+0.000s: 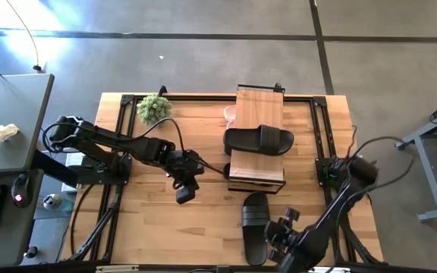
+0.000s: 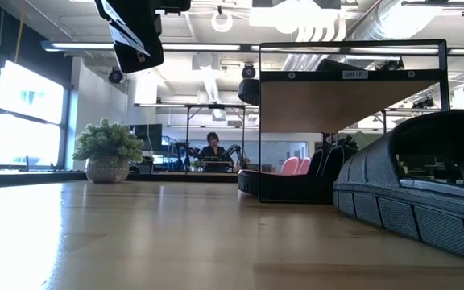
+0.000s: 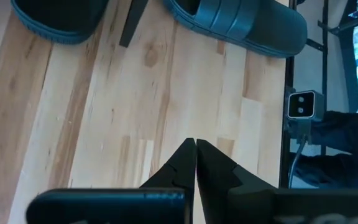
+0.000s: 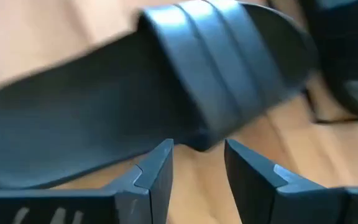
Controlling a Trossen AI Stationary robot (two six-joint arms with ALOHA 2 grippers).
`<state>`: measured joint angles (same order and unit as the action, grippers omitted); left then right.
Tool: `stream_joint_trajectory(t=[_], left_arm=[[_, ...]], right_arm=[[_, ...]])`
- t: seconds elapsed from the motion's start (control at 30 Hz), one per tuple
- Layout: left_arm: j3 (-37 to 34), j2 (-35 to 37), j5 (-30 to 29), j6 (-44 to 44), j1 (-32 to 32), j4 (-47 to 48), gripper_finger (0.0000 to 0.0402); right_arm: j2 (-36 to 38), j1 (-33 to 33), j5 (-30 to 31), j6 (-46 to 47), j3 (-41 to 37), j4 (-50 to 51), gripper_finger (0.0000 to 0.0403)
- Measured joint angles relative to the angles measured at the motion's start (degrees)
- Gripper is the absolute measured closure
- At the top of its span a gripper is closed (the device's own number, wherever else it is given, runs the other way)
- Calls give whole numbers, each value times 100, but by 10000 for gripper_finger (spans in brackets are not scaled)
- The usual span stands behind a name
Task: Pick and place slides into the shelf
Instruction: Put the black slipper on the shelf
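**Q:** Where does the loose black slide (image 1: pixel 254 225) lie in relation to the right gripper (image 1: pixel 279 230)?

**A:** On the table (image 1: pixel 150 227), just beside the gripper, near the front edge and in front of the shelf (image 1: pixel 259 114). In the right wrist view the slide (image 4: pixel 166 81) lies just ahead of the fingertips (image 4: pixel 157 165), its ribbed strap uppermost; the jaws stand apart with bare wood between them and hold nothing.

**Q:** How is the right arm posed?

**A:** It reaches in from the table's right side, wrist low, gripper pointing toward the slide.

**Q:** And the left gripper (image 1: pixel 185 189)?

**A:** It hangs above open table to the left of the shelf, its fingers (image 3: pixel 194 163) pressed together, empty, the arm stretched in from the left edge.

**Q:** Where are the other slides?

**A:** One black slide (image 1: pixel 258 140) lies across the shelf's plank top. Pink slides (image 2: pixel 295 167) and another black one (image 2: pixel 284 184) sit beneath it. A potted plant (image 1: pixel 153 108) stands at the far left.
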<state>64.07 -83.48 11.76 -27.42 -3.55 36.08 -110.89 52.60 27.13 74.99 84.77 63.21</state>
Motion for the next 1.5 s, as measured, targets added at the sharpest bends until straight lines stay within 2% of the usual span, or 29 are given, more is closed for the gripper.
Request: stream_joint_trajectory(t=[0.13,0.23,0.6,0.73,1.13,1.5], left_arm=[[0,0,-76,49,2,0,399],[0,0,-176,83,2,0,399],[0,-2,-198,83,4,0,398],[0,-2,-198,83,4,0,398],[0,-2,-198,149,4,0,399],[0,-2,-211,168,4,0,399]], right_arm=[[-611,-4,27,508,718,1378,270],[-927,-6,150,564,1021,1727,270],[-1116,-4,291,609,1115,1740,270],[-1115,-21,521,556,1115,1739,269],[-1115,-85,567,-275,1115,1690,269],[-1115,-87,564,-1204,1113,1219,269]])
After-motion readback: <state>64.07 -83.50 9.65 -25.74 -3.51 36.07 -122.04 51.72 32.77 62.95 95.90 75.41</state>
